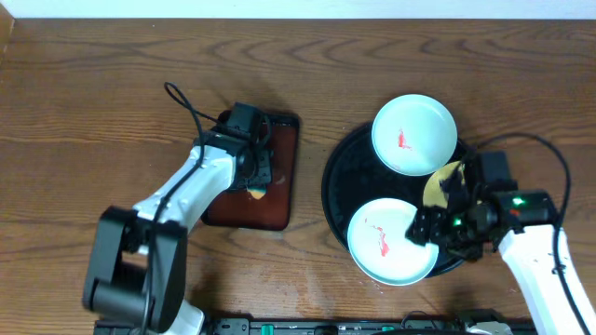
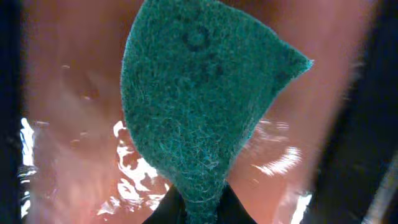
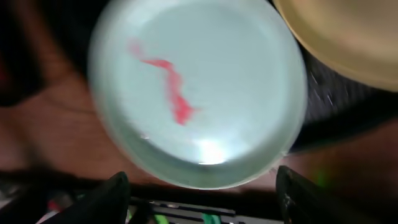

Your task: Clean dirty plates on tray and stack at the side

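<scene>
Now: soft pad pinched, slippery plates waiting

On the left, my left gripper (image 2: 202, 208) is closed tight on a green scrub pad (image 2: 199, 112) above the brown tray (image 1: 279, 200). The pad looks soft, light and bendy. It has a dark round mark that I cannot read.

On the right, the black tray (image 1: 333, 186) holds the far white plate (image 1: 414, 135), the near white plate (image 1: 391, 240) and the yellow plate (image 1: 438, 186). Both white ones have red smears.

My right gripper (image 3: 200, 196) is open wide, just by the near white plate's rim. Plates look hard, smooth and breakable, so I think the rim is the best place to grab.
</scene>
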You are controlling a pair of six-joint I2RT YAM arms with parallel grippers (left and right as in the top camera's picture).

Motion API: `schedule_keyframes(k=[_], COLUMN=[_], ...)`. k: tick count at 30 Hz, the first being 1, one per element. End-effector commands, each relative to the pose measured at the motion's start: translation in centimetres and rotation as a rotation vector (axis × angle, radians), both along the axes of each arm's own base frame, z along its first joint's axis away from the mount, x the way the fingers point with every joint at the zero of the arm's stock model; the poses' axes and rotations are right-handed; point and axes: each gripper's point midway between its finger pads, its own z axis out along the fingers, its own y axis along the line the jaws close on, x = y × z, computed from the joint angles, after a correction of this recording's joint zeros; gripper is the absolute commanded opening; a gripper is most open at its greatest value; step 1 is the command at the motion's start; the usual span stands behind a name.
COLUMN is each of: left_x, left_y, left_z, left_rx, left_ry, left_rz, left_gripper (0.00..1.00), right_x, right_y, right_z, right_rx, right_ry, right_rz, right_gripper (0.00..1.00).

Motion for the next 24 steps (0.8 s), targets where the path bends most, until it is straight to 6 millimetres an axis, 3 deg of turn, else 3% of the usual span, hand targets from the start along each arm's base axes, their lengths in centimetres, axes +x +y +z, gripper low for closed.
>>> schedule_keyframes(k=[1, 5, 8, 11, 15, 17, 20, 24], left_x=[1.7, 1.7, 1.5, 1.2, 1.1, 1.0, 1.0, 1.0], left_y=[0.2, 0.2, 0.3, 0.4, 0.4, 0.4, 0.4, 0.4], left_z=[5.0, 6.7, 6.8, 6.6, 6.6, 6.5, 6.5, 6.5], left_rx=[-0.017, -0.03, -0.029, -0.024, -0.023, -0.022, -0.021, -0.022], left_ry=[-0.146, -0.19, -0.187, -0.171, -0.166, -0.164, -0.162, -0.162], left_rz=[0.009, 0.01, 0.009, 0.01, 0.009, 0.009, 0.009, 0.009], left_gripper=[0.17, 0.26, 0.28, 0.29, 0.29, 0.29, 0.3, 0.36], right_x=[-2.5, -3.5, -3.7, -3.1, -1.1, 0.1, 2.2, 4.2], right_y=[-1.6, -1.7, -1.7, -1.7, -0.7, 0.2, 0.3, -1.2], right_z=[-4.2, -7.5, -9.1, -9.2, -8.7, -8.1, -7.7, -7.7], right_rx=[-0.084, -0.084, -0.079, -0.074, -0.016, 0.041, 0.05, -0.028], right_ry=[0.13, 0.148, 0.135, 0.11, 0.023, -0.031, -0.119, -0.204], right_rz=[-0.166, -0.224, -0.236, -0.236, -0.2, -0.161, -0.161, -0.214], right_gripper=[0.71, 0.64, 0.47, 0.22, 0.14, 0.03, 0.01, 0.01])
